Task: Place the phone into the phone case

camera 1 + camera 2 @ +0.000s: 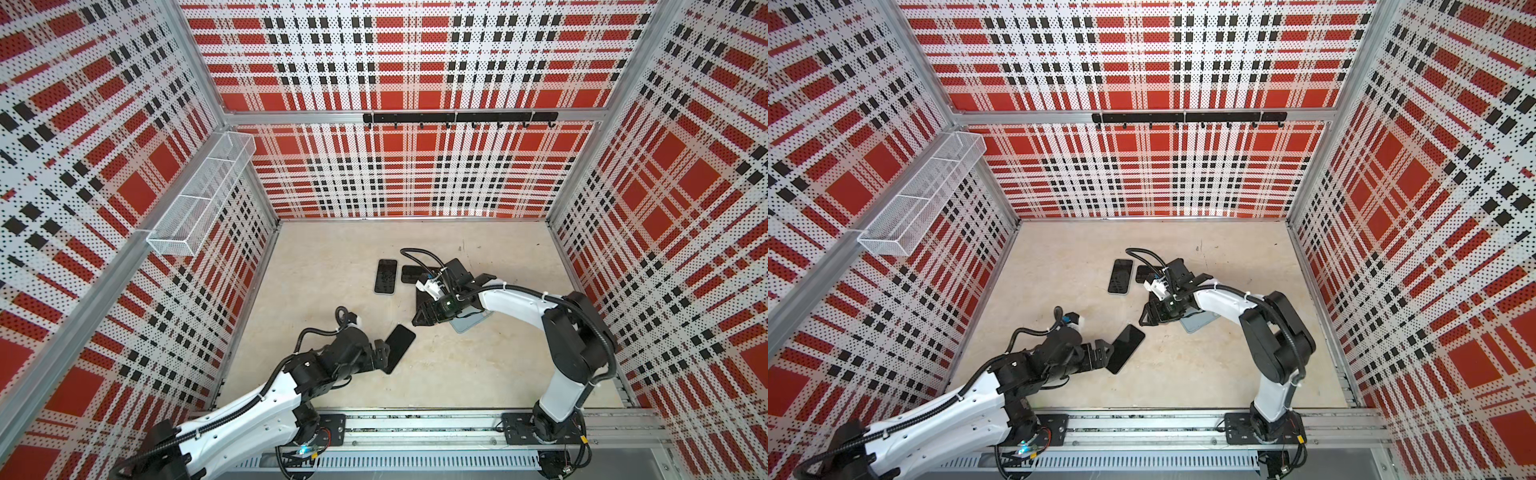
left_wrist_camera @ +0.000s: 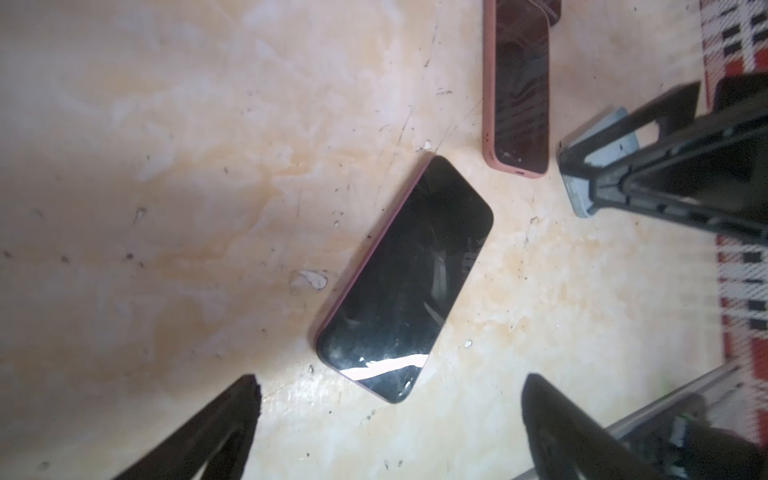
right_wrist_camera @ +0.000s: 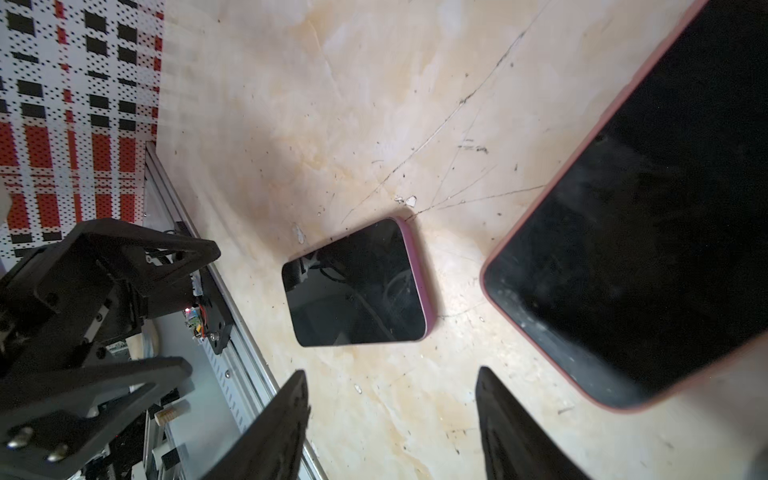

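Low at the left in both top views, the left gripper (image 1: 382,354) stretches flat over the table (image 1: 478,374), jaws spread wide and released. The phone (image 1: 400,345) lies slantwise at its tips. Beyond, the right gripper (image 1: 417,316) hangs with jaws parted and empty above a grey case (image 1: 471,323). Farther back lies a second phone (image 1: 385,276). Open table spreads toward the lower right.

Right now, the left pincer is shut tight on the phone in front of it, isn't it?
Not quite. The left pincer is open: its fingers stand wide apart and touch nothing. The phone in front of it lies free, as the left wrist view shows.
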You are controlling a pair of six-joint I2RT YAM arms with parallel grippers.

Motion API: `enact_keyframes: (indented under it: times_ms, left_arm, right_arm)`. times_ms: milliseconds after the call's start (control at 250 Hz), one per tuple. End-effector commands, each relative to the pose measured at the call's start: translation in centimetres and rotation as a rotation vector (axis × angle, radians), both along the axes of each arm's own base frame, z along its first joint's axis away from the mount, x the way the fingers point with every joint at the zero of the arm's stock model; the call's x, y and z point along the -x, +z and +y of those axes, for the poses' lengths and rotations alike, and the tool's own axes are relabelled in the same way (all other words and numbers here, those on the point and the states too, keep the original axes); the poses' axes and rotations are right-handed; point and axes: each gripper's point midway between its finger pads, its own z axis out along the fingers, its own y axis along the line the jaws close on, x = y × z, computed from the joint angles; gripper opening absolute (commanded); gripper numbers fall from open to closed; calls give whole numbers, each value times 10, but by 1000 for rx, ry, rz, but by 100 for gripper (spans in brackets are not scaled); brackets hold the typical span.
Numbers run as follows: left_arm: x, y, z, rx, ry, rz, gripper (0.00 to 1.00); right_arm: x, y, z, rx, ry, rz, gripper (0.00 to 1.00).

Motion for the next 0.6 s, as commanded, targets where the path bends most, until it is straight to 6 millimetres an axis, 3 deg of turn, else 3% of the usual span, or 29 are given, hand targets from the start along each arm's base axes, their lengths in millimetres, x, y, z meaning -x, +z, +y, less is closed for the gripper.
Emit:
enact_keyframes:
  times_ms: [0, 340, 592]
  left_arm:
    - [13, -4, -15, 220, 36, 137, 100]
    - [21, -38, -26, 336, 84, 274, 100]
    - [10, -46, -32, 339, 81, 279, 100]
  right_arm:
    - [-1, -3, 17, -18, 32, 5, 65]
    - [2, -26, 39, -17, 58, 70, 63]
    - [17, -29, 51, -110, 115, 150, 61]
